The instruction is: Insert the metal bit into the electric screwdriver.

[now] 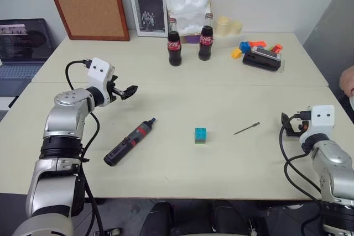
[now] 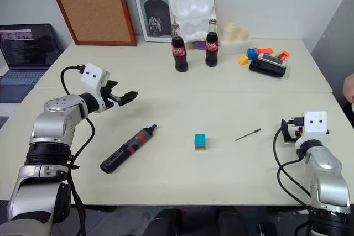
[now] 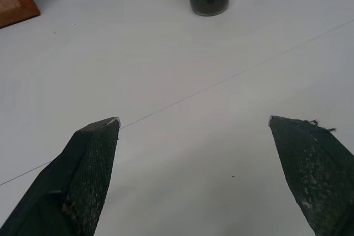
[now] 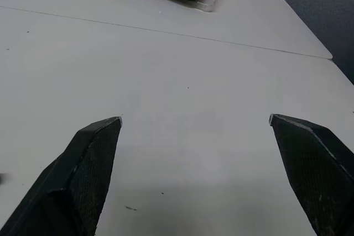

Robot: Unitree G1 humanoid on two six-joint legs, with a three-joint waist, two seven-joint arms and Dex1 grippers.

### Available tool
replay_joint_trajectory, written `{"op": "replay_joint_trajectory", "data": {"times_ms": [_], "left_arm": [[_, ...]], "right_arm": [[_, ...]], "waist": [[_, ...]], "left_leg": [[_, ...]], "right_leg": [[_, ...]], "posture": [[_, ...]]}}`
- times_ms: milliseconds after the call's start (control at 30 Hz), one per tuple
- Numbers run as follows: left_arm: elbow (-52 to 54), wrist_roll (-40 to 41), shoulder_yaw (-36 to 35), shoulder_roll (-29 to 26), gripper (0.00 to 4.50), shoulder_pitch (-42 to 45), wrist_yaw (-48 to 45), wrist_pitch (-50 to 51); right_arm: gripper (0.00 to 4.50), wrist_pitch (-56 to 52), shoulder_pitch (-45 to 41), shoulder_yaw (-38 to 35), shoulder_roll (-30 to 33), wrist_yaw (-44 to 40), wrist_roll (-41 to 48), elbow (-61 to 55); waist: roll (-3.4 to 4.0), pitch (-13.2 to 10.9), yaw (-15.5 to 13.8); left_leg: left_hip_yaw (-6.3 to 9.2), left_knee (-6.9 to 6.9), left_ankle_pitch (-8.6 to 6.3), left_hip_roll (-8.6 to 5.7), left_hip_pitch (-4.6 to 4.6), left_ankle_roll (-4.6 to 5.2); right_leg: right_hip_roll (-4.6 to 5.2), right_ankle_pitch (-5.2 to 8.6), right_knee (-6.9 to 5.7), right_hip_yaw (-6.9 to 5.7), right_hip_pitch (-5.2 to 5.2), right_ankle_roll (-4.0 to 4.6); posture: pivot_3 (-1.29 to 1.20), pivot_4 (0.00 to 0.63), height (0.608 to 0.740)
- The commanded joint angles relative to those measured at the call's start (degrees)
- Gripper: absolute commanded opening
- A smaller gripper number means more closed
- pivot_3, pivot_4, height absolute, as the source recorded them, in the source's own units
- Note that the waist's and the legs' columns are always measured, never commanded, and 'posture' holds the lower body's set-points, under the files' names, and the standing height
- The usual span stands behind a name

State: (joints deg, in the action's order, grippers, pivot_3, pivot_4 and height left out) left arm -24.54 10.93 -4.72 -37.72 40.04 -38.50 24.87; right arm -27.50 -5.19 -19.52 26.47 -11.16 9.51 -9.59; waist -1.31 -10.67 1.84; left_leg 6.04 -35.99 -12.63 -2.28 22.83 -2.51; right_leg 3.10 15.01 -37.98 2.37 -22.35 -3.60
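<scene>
Nothing is being held yet; both task things are lying loose on the bench [image 1: 166,175].

Nearest, lower left of centre in the left eye view, the electric screwdriver [image 1: 129,142] is lying flat, its long axis running diagonally from the butt at lower left up to the narrow red-accented tip at upper right. The left gripper [image 1: 126,92] is hovering above and beyond it, toward the upper left of the frame, pointing right across the bench; the screwdriver is sitting nearer the camera than those fingers [image 3: 91,158], apart from them. Left arm is clearly the closer one for it.

Right of centre, the metal bit [image 1: 246,129] is lying flat too, slanting slightly up to the right, well apart from the screwdriver with a small teal block [image 1: 200,135] between them. The right gripper [image 2: 286,131] is sitting at the right edge of the frame, the bit lying to its left, near but not touching. Right arm is nearer the bit.

Both sets of fingers are spread wide, released, touching nothing; the right fingers [image 4: 88,164] are framing bare bench.

Farthest back: two cola bottles [image 1: 174,42].
</scene>
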Motion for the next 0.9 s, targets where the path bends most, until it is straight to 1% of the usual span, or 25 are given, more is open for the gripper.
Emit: {"op": "replay_joint_trajectory", "data": {"times_ms": [33, 167, 267, 333, 400, 467, 533, 600, 667, 700, 767, 867, 900], "left_arm": [[2.2, -0.1, -0.8, -1.1, 4.49, 0.8, 0.0, 1.2], [8.2, 1.5, 0.0, -4.7, 4.49, 0.2, -6.1, 4.1], [11.4, 2.7, 0.0, -5.5, 4.49, -0.4, -8.3, 6.3], [15.8, 3.7, 1.5, -6.9, 4.49, -1.8, -12.0, 7.4], [23.2, 7.4, 3.4, -10.1, 4.49, -3.8, -20.0, 10.1], [27.8, 10.5, 4.4, -13.7, 4.49, -5.0, -26.8, 12.0], [29.6, 12.4, 4.6, -15.8, 4.49, -5.4, -30.4, 13.5], [32.7, 14.9, 5.3, -20.8, 4.49, -7.0, -38.6, 12.9], [35.8, 17.9, 4.9, -24.0, 4.49, -8.0, -44.2, 12.9], [36.7, 18.6, 4.5, -24.3, 4.49, -8.3, -45.0, 12.2], [38.3, 19.5, 3.9, -24.2, 4.49, -9.1, -45.4, 10.9], [39.3, 19.1, 3.8, -24.5, 4.49, -10.3, -45.6, 9.6], [39.6, 18.8, 3.9, -24.4, 4.49, -11.0, -45.3, 9.0]], "right_arm": [[4.5, 0.8, 0.0, -1.6, 0.8, 0.5, -0.3, -2.3], [4.5, 1.0, 0.0, -0.1, 1.7, -1.6, -0.1, -3.2], [4.5, 1.3, 0.1, 0.3, 2.3, -2.8, 0.0, -3.2], [4.5, 0.5, 0.3, 1.1, 3.2, -4.9, 0.9, -5.0], [4.5, -0.9, 0.4, 3.4, 5.9, -11.0, 3.5, -8.7], [4.5, -2.5, 0.8, 5.9, 8.7, -17.9, 7.0, -12.0], [4.5, -3.5, 1.3, 7.5, 10.5, -22.3, 9.5, -13.9], [4.5, -6.5, 0.7, 11.3, 12.7, -27.9, 14.0, -18.1], [4.5, -9.2, -1.4, 16.3, 13.4, -32.7, 17.9, -21.4], [4.5, -9.3, -2.1, 18.3, 13.6, -34.2, 18.4, -21.9], [4.5, -7.1, -3.7, 22.8, 13.5, -36.2, 16.3, -20.7], [4.5, -4.4, -4.8, 25.9, 13.5, -36.7, 13.4, -18.7], [4.5, -3.3, -6.4, 27.5, 12.2, -36.4, 12.2, -16.6]], "waist": [[0.0, 0.0, 0.0], [0.0, 0.0, 0.1], [0.01, 0.0, 0.0], [0.01, 0.0, 0.0], [0.03, 0.0, 0.1], [0.04, 0.0, 0.2], [0.03, -0.1, 0.5], [0.03, -0.1, 0.5], [0.04, -0.1, 0.9], [0.04, -0.1, 1.0], [0.05, -0.1, 0.9], [0.03, -0.1, 0.3], [0.03, -0.1, 0.1]], "left_leg": [[0.0, 0.0, 0.0, 0.0, 0.0, 0.0], [0.0, 0.01, 0.0, 0.01, 0.03, 0.0], [0.0, 0.02, 0.0, 0.02, 0.02, 0.0], [0.0, 0.02, 0.0, 0.03, 0.0, 0.0], [-0.01, 0.01, 0.0, 0.05, 0.01, 0.0], [-0.06, 0.03, 0.0, 0.08, 0.03, 0.0], [-0.03, 0.03, 0.0, 0.1, 0.06, 0.0], [0.04, 0.04, -0.01, 0.21, 0.0, 0.01], [0.01, 0.07, -0.01, 0.41, 0.0, 0.01], [-0.02, 0.07, -0.01, 0.49, 0.0, 0.01], [0.0, 0.05, -0.01, 0.51, 0.0, 0.01], [0.0, 0.01, -0.01, 0.5, 0.01, 0.01], [0.0, 0.01, -0.01, 0.49, 0.03, 0.01]], "right_leg": [[0.0, 0.0, 0.0, 0.0, 0.0, 0.0], [-0.03, 0.0, 0.0, -0.01, -0.03, 0.0], [-0.02, 0.0, 0.02, 0.0, -0.02, 0.01], [0.01, 0.03, 0.02, 0.0, 0.01, -0.03], [0.01, 0.06, 0.02, 0.01, 0.02, -0.08], [0.01, 0.06, 0.04, 0.05, -0.01, -0.07], [-0.02, 0.1, 0.07, 0.0, -0.02, -0.12], [-0.03, 0.2, 0.07, -0.07, 0.04, -0.11], [-0.05, 0.25, 0.07, -0.06, 0.02, -0.07], [-0.07, 0.26, 0.07, -0.07, 0.02, -0.05], [-0.08, 0.27, 0.07, -0.09, 0.04, -0.05], [-0.07, 0.27, 0.1, -0.11, 0.05, -0.05], [-0.07, 0.27, 0.14, -0.1, 0.05, -0.05]], "posture": [[0.0, 0.15, 0.74], [0.0, 0.15, 0.74], [0.0, 0.15, 0.74], [0.0, 0.15, 0.74], [0.0, 0.15, 0.74], [0.0, 0.15, 0.74], [0.0, 0.15, 0.74], [0.0, 0.15, 0.74], [0.0, 0.15, 0.74], [0.0, 0.15, 0.74], [0.0, 0.15, 0.74], [0.0, 0.15, 0.74], [0.0, 0.15, 0.74]]}}
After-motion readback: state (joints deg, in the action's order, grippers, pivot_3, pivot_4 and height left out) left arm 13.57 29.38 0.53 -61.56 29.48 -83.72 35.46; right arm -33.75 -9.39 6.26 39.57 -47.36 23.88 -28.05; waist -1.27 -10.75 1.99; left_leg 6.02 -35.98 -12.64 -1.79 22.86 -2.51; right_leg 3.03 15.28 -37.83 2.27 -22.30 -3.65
